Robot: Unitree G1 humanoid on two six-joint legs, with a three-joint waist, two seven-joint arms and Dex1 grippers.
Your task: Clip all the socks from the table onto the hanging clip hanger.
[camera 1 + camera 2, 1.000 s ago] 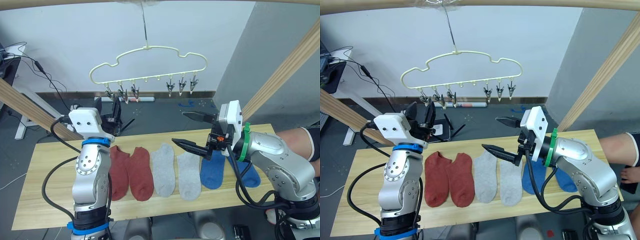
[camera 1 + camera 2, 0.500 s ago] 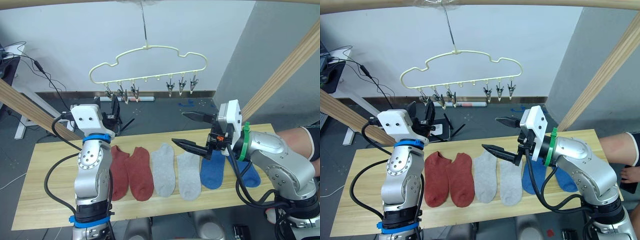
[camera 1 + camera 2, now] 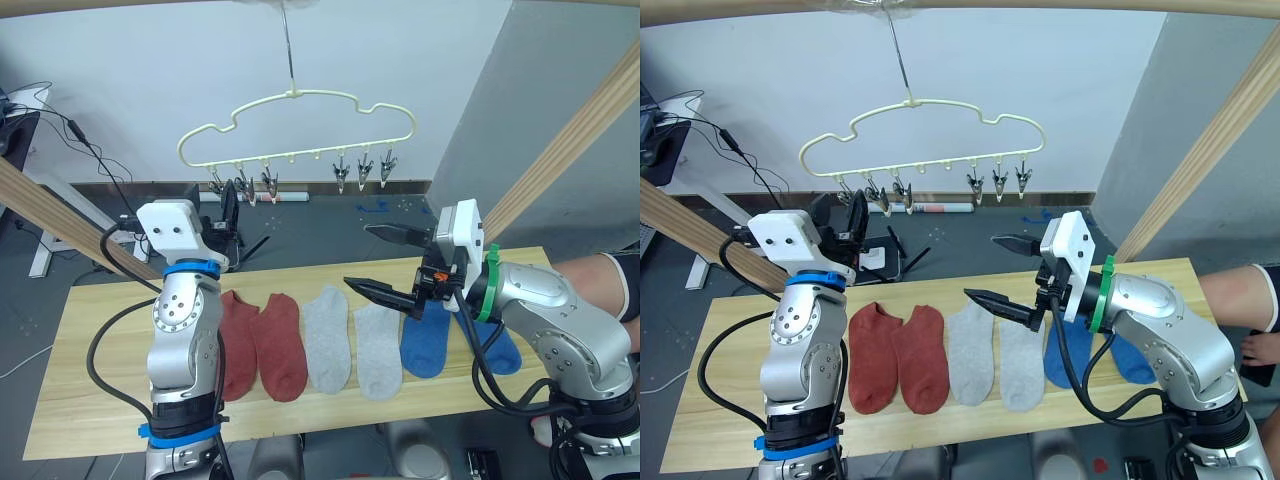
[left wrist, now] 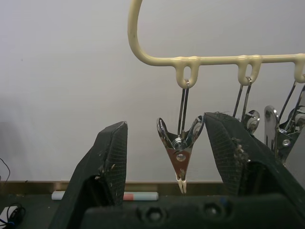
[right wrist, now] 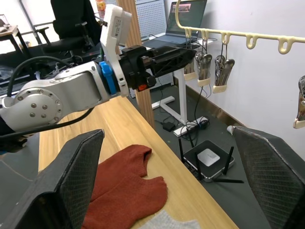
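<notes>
Shifting a bit vs 1 s ago, left gripper [image 4: 183, 157] is open w/ hanger's end clip [image 4: 180, 153] btwn its fingers, right gripper [image 3: 385, 262] wide open & empty, unmoved, so all six socks [image 3: 330, 335] lie mid-desk [image 3: 90, 380], clip hanger [image 3: 300, 130] bare.

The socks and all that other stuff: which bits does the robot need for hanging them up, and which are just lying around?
Needed for the job:
- two rust-red knit socks, two light grey socks, two blue socks
- pale wooden plank table
- cream wire clip hanger with metal clips
- open left gripper around the end clip
- open right gripper

Just lying about:
- black router on the floor
- wooden frame bars
</notes>
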